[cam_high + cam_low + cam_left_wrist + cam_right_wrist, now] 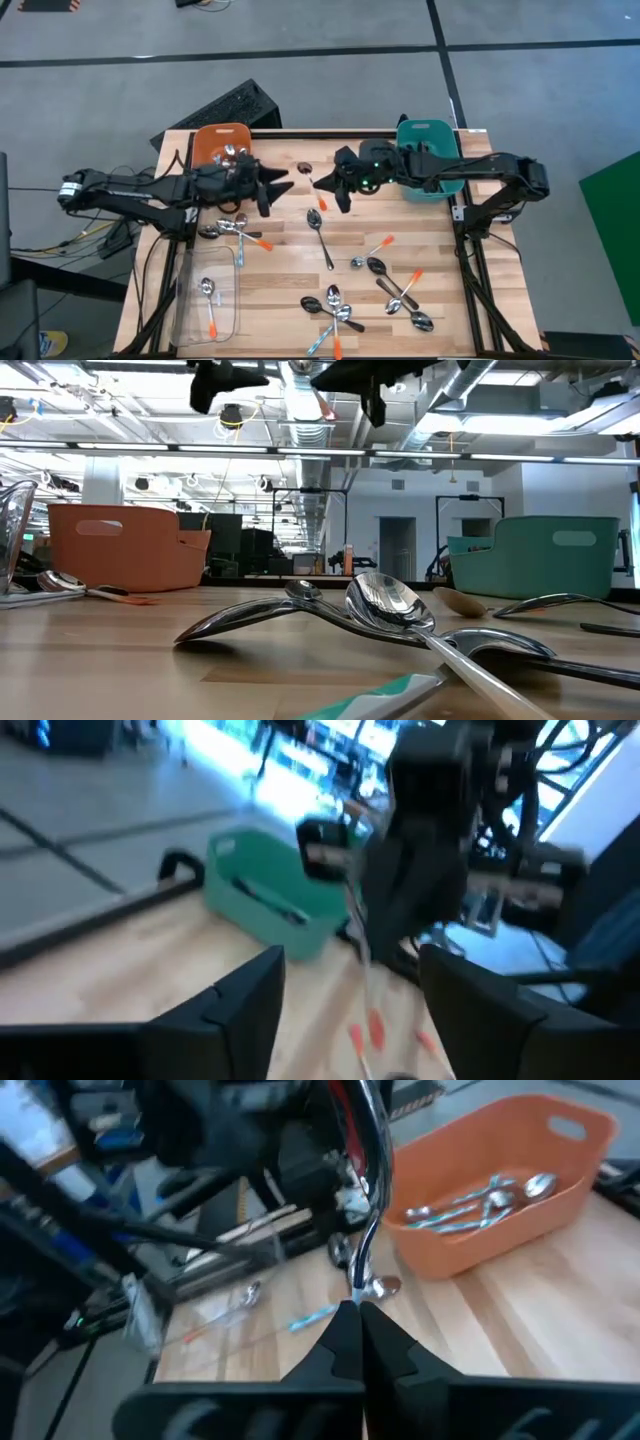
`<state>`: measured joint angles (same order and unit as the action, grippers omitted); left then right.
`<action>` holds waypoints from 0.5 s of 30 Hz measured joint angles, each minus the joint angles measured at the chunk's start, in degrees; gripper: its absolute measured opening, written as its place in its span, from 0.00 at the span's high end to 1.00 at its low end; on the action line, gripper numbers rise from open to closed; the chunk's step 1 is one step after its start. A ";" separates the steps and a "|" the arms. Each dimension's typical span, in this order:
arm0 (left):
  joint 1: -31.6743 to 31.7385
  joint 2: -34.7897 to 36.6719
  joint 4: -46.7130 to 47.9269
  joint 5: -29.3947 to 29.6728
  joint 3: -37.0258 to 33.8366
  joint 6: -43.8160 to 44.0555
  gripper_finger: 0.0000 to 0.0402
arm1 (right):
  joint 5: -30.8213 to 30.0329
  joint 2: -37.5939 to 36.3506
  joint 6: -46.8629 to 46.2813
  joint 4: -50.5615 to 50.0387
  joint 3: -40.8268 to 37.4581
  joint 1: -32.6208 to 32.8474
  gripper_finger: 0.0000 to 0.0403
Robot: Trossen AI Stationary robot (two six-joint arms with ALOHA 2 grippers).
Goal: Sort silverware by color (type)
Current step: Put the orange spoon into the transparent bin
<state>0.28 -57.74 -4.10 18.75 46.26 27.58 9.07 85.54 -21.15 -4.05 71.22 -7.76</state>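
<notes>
At the table's back left corner, an orange bin (215, 140) holding light-blue-handled spoons (470, 1205) is seen, with the left gripper (268, 190) held just in front of it, fingers spread wide and empty. Toward the back middle, the right gripper (322, 192) is pinched on an orange-handled spoon (314, 190), beside the teal bin (430, 135) at the back right. Loose spoons (375, 285) are scattered over the table's front half.

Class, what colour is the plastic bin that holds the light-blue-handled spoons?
Orange; the orange plastic bin shows best in the right wrist view.
</notes>
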 joint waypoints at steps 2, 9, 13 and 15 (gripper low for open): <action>0.97 -0.61 -3.78 0.04 0.00 -2.02 0.44 | 1.88 0.04 0.57 -0.03 0.04 -0.57 0.99; 4.57 -2.12 -8.01 -4.87 0.13 -5.46 0.44 | 4.42 0.04 3.41 -0.18 0.05 -1.01 0.99; 5.96 -4.67 -9.01 -8.07 1.63 -5.91 0.47 | 4.71 0.04 4.63 -0.27 0.05 -0.99 0.99; 6.42 -6.17 -10.01 -9.11 2.85 -6.84 0.50 | 4.70 0.04 5.08 -0.26 0.05 -1.01 0.99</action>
<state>6.71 -63.90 -14.11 9.65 49.11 20.74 13.77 85.58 -16.07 -4.31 71.26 -8.78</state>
